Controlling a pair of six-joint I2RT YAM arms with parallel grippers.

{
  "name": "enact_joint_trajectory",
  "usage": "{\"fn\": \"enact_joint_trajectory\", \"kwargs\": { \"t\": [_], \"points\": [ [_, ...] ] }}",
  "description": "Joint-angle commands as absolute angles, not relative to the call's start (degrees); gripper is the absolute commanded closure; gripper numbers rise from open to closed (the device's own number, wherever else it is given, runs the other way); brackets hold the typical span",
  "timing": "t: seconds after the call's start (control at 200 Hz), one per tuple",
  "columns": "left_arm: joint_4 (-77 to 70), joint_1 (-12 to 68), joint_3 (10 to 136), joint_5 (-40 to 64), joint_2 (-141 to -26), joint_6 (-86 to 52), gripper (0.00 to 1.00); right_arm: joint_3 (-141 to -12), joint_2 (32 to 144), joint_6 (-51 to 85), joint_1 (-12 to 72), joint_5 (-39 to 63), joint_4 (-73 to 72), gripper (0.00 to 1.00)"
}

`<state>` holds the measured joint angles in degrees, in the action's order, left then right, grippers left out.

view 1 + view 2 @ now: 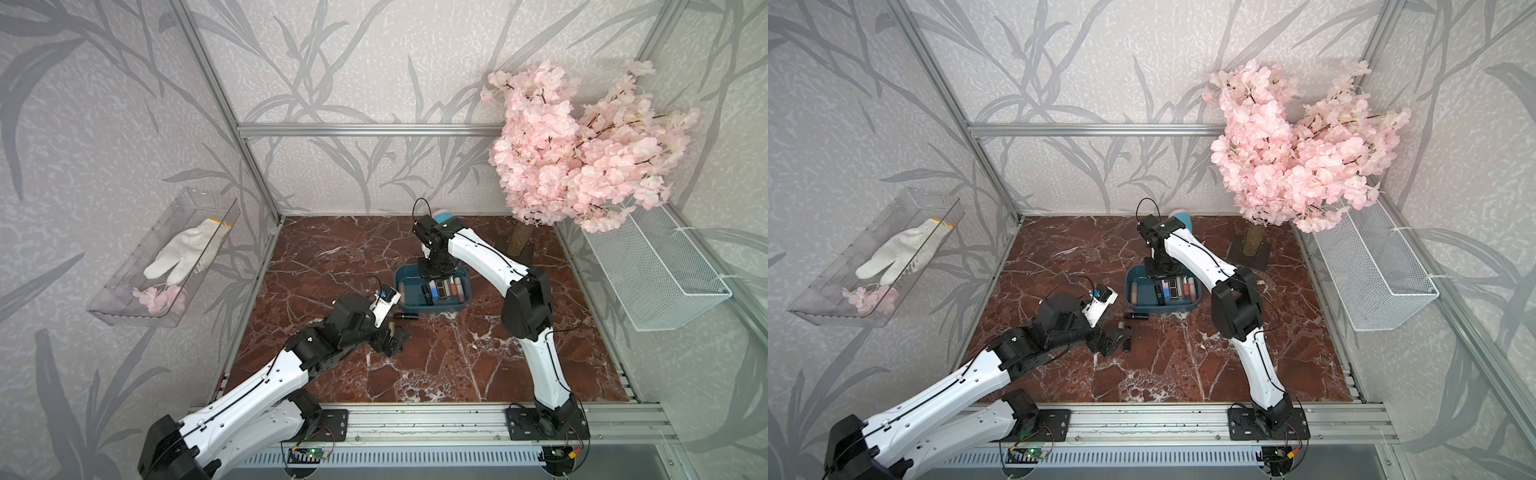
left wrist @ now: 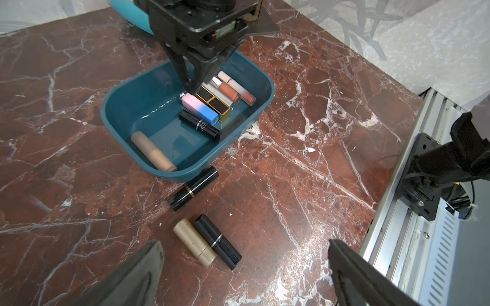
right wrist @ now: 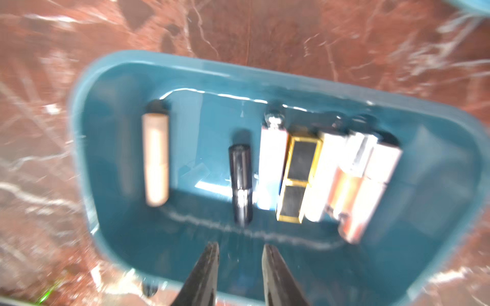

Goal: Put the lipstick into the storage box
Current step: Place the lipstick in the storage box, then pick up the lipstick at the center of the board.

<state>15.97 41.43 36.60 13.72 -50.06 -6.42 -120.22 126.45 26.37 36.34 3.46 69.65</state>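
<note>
The storage box (image 1: pixel 465 296) (image 1: pixel 1196 296) (image 2: pixel 148 116) (image 3: pixel 201 127) is a teal tub on the marble, holding several lipsticks side by side. My right gripper (image 1: pixel 434 277) (image 1: pixel 1160 275) (image 3: pixel 240 247) hangs over the box's far side, its jaws a narrow gap apart with nothing between them. A black lipstick (image 1: pixel 405 316) (image 1: pixel 1136 316) (image 2: pixel 193 191) lies just outside the box's near wall. Closer to me a gold lipstick (image 2: pixel 195 245) and a black lipstick (image 2: pixel 217 241) lie touching. My left gripper (image 1: pixel 394 341) (image 2: pixel 245 247) stands wide open and empty right by that pair.
A pink blossom tree (image 1: pixel 582 145) stands on a dark base at the back right. A white wire basket (image 1: pixel 656 274) hangs on the right wall. A clear tray (image 1: pixel 124 303) holding a glove hangs on the left wall. A blue cup (image 1: pixel 442 217) sits behind the right arm.
</note>
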Motion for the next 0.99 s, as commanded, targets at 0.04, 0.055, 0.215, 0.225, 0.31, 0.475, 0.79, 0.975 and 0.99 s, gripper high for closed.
{"fn": "enact_joint_trajectory", "kwargs": {
  "t": [0.04,0.055,0.215,0.225,0.31,0.475,0.79,0.975,0.99],
  "points": [
    [14.2,41.0,35.0,10.6,-46.2,-9.4,0.0,-115.1,120.7,27.7,39.9,3.6,70.1,0.67],
    [14.3,41.0,34.7,10.4,-45.8,-9.5,0.0,-114.5,120.3,27.8,40.2,3.7,70.0,0.67],
    [16.4,41.0,32.7,9.8,-41.2,-10.1,0.0,-109.7,117.1,29.0,44.3,5.3,68.7,0.67],
    [16.6,41.0,32.6,9.9,-40.9,-10.1,0.0,-109.5,117.0,29.1,44.6,5.4,68.7,0.67],
    [18.4,41.0,31.8,10.4,-38.4,-10.1,0.0,-107.9,116.5,29.8,46.7,6.7,68.0,0.67],
    [20.4,41.0,30.2,13.2,-33.5,-9.5,0.0,-105.7,117.0,30.9,50.1,8.4,65.9,0.67],
    [24.8,41.0,28.6,18.1,-29.8,-5.8,0.0,-103.8,120.8,31.9,53.6,9.7,62.0,0.65],
    [26.2,41.0,28.5,17.2,-28.4,-4.5,0.0,-104.2,123.9,32.3,54.3,9.7,60.9,0.64],
    [26.3,41.0,28.6,17.1,-28.3,-4.3,0.0,-104.2,124.1,32.4,54.4,9.8,60.8,0.64]
  ]
}}
